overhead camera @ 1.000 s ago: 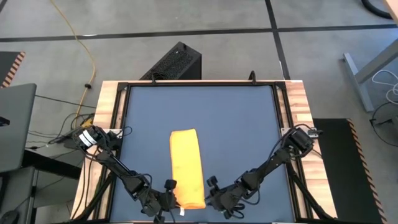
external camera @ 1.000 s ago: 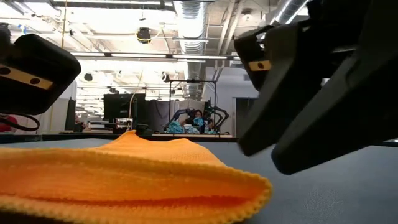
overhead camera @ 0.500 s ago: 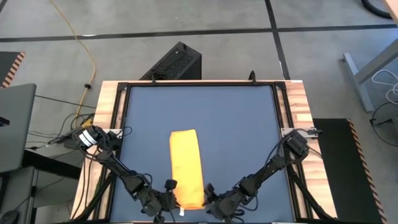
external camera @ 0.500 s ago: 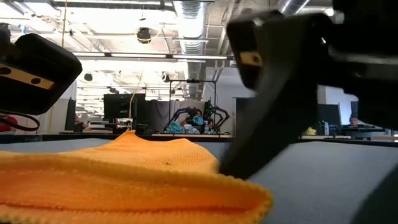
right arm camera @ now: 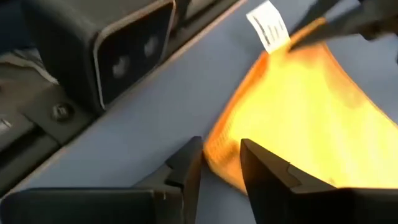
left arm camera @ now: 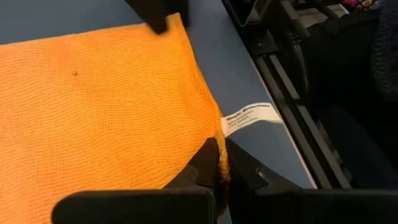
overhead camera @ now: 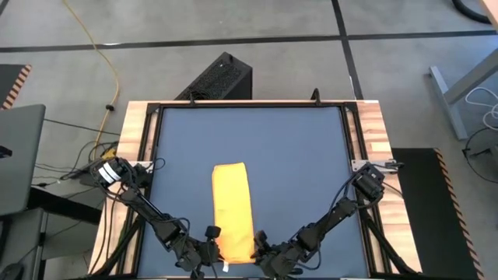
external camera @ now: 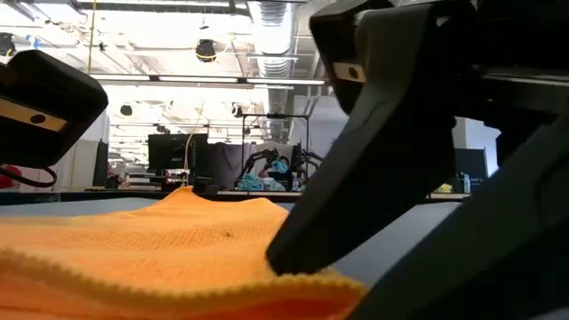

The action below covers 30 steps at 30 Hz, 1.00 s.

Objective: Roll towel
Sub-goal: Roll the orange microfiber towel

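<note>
The yellow-orange towel (overhead camera: pixel 233 204) lies on the dark mat as a long narrow strip running from the middle toward the near edge. Its white tag (left arm camera: pixel 249 116) sticks out flat on the mat at the near left corner. My left gripper (overhead camera: pixel 215 253) is shut on that corner. My right gripper (overhead camera: pixel 258 250) is at the near right corner (right arm camera: pixel 219 160), open, with one finger on each side of it. In the low view the towel (external camera: pixel 133 249) lies low and flat, with the right gripper's finger (external camera: pixel 307 249) on it. My left gripper pinches the towel's near edge (left arm camera: pixel 214 148) between its two fingers, right beside the tag. It comes slanting down from the near left. The cloth lies slack on the mat. My right gripper lays one finger (external camera: pixel 307 249) on the towel's top at the near right corner, slanting down from the near right. Whether the other finger touches cannot be told.
The mat's near edge and the black frame rail (left arm camera: pixel 292 106) run close behind both grippers. Bare mat (overhead camera: pixel 257 136) stretches beyond the towel toward the far edge. A black box (overhead camera: pixel 222 78) stands on the floor past the table's far side.
My right gripper has moved down and toward the table's left edge, onto the towel's near right corner, rolling a little as it went. The towel has stayed flat. My left gripper has kept still on its corner.
</note>
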Each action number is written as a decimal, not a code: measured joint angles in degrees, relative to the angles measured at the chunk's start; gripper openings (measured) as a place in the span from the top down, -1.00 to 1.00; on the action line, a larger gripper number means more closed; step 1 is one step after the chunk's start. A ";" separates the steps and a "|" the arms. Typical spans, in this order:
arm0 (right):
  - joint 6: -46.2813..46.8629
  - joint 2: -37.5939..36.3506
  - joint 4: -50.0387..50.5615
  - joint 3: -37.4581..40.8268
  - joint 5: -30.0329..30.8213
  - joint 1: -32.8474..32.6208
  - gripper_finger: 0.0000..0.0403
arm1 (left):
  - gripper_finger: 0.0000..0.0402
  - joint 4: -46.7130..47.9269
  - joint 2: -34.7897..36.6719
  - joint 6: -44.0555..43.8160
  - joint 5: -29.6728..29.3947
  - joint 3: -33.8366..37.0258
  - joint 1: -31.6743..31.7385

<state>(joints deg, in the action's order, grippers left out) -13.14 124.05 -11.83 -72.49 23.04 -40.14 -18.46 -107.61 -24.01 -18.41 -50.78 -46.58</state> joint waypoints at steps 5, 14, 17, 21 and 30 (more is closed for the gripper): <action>-0.29 -0.27 0.42 0.02 3.74 -1.08 0.29 | 1.00 -0.29 0.00 0.00 -0.11 0.00 0.00; 0.41 -0.16 -0.68 0.00 -0.45 0.42 0.07 | 1.00 -0.64 -0.02 0.90 -0.42 0.00 0.06; -0.10 -0.16 -0.31 0.04 -2.83 0.88 0.08 | 1.00 -0.68 -0.02 0.90 -0.43 0.00 0.04; 0.21 -0.18 -1.53 1.08 -3.24 0.95 0.26 | 1.00 -0.76 -0.02 0.92 -0.74 0.00 -0.32; 13.63 -0.18 -1.87 1.79 -2.53 1.13 0.92 | 1.00 -1.82 -0.04 1.06 -0.94 0.00 -1.42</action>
<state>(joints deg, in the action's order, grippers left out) 0.49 123.87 -13.70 -70.70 20.51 -39.00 -20.28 -107.66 -22.95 -19.35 -50.78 -48.01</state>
